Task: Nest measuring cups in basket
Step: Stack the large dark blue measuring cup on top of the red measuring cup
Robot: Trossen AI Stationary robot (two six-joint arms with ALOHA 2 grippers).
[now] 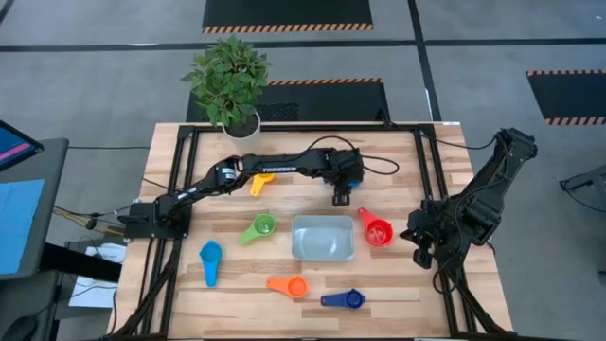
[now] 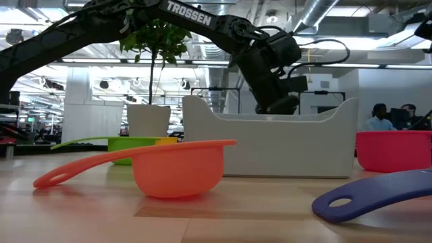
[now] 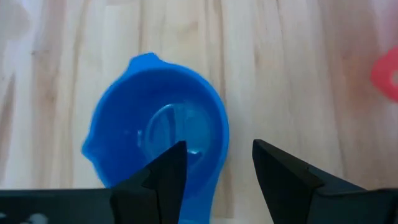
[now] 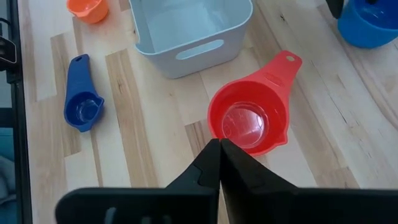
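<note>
Under the left end effector, blue cup handle hidden

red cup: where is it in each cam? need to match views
High view: red cup just right of the basket, near the right end effector.
Low view: at the right edge, right of the basket.
Left wrist view: only a red blur at the edge; probably it.
Right wrist view: centre, just ahead of the shut fingertips.
Shared landmark: the basket.
</note>
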